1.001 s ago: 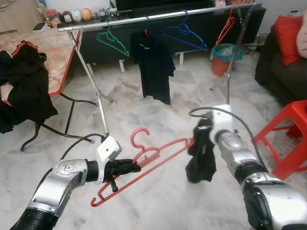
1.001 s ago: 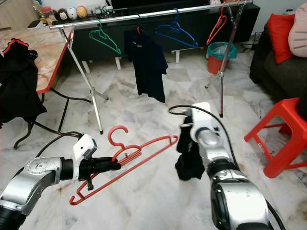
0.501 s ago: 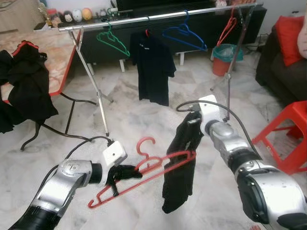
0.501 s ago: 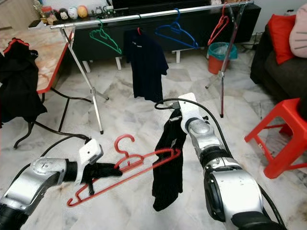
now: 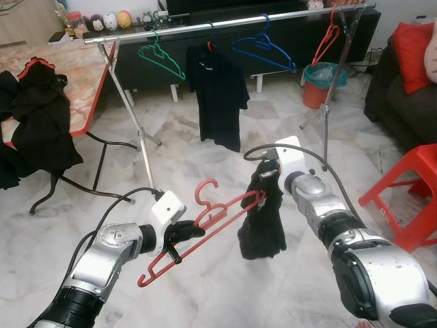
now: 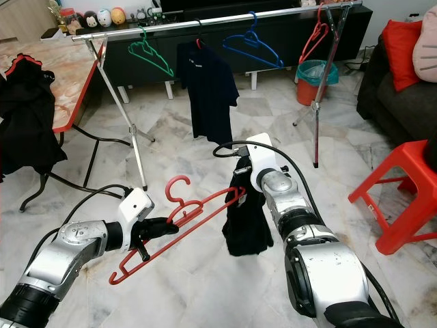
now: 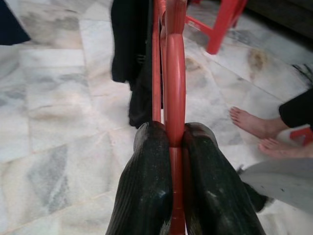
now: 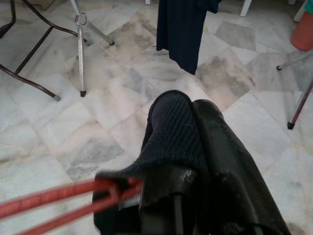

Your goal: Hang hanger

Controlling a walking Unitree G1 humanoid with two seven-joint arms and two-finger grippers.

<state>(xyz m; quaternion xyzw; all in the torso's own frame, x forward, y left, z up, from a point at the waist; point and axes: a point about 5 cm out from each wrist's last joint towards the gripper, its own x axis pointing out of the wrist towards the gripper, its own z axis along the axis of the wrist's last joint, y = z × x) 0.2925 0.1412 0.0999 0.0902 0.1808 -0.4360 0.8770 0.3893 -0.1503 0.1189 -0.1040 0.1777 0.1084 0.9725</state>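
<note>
Left hand (image 5: 179,234): clamped on red plastic hanger (image 5: 205,232), lower centre.
Right hand (image 5: 268,184): pinching black cloth garment (image 5: 263,222) at hanger's far tip.
Axis: hanger slants lower-left to upper-right, between both hands.

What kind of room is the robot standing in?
Probably a home living room, used for hanging laundry. A silver metal clothes rail holds a black shirt and coloured plastic hangers, a dark sofa with a red cushion stands at the right, and the floor is marble tile.
</note>
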